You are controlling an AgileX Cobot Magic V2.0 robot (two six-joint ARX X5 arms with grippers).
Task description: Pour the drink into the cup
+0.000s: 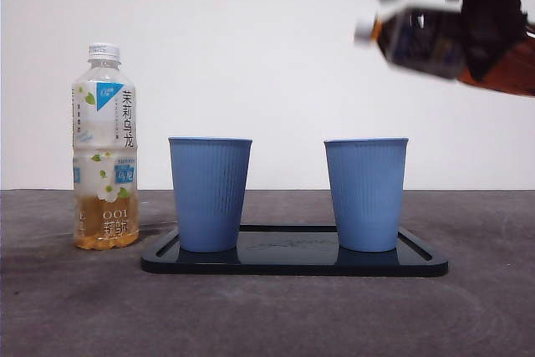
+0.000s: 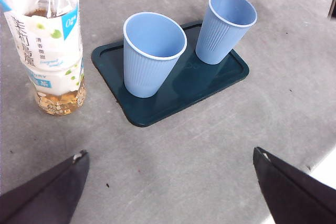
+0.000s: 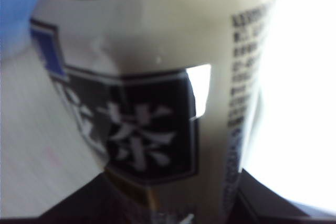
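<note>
Tipping the dark tea bottle [image 1: 435,43], clamped in the right hand [image 1: 493,31] and held nearly level high above the right blue cup [image 1: 366,194] on the tray [image 1: 292,263], calls for lowering its mouth over the rim and tilting slowly, left hand [image 2: 168,192] waiting spread apart.

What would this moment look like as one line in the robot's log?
right gripper: holds dark bottle tilted, high above right cup | left gripper: open, waiting | cups on tray | tea bottle upright beside tray

The clear bottle [image 1: 104,148] reads "茉莉乌龙" and "0"; the held dark bottle [image 3: 152,103] shows "茶".
</note>
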